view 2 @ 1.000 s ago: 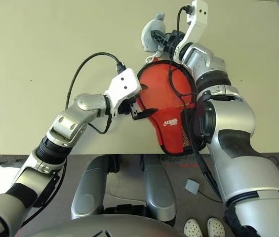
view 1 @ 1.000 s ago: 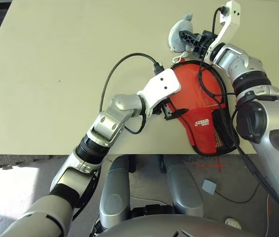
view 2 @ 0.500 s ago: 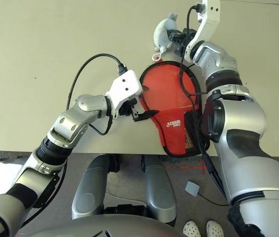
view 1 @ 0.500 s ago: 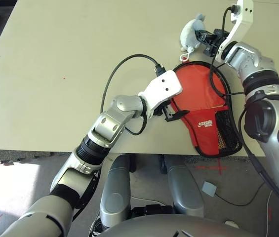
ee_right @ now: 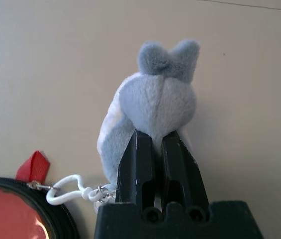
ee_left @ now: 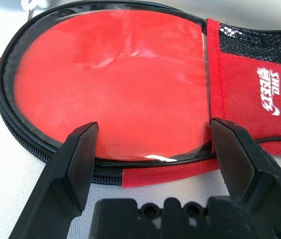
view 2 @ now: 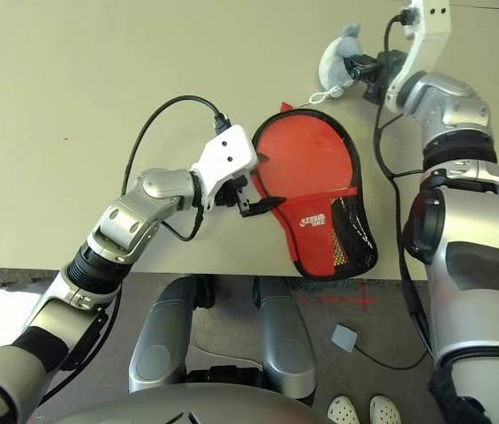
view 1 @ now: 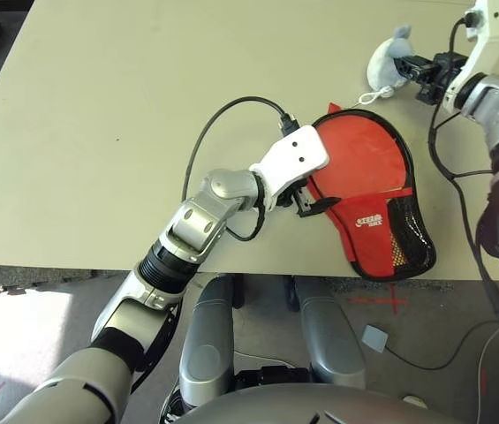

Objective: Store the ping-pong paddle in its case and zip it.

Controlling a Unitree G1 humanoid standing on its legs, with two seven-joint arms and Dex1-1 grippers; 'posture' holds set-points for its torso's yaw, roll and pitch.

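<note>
The red case (view 1: 364, 181) lies flat near the table's front edge, logo and mesh pocket (view 1: 405, 237) toward me. A glossy red round panel (ee_left: 110, 84) fills its black zipper rim. The ping-pong paddle itself is hidden, and I cannot tell whether it lies under that panel. My left gripper (view 1: 313, 196) is open at the case's left rim, its fingers (ee_left: 80, 159) straddling the zipper edge. My right gripper (view 1: 411, 66) is shut on the grey-white plush charm (ee_right: 152, 99), beyond the case's far end. A white cord (ee_right: 65, 188) links the charm to the zipper end.
A black cable (view 1: 223, 119) loops over the table from my left wrist, and another (view 1: 452, 177) hangs along my right arm. The case's handle end reaches the table's front edge (view 1: 99, 265). Bare tabletop (view 1: 125, 79) spreads to the left and far side.
My right gripper has shut on the plush charm and carried it to the right, away from the case's far end. The right arm and its cable no longer cross the case. The left gripper stays put.
</note>
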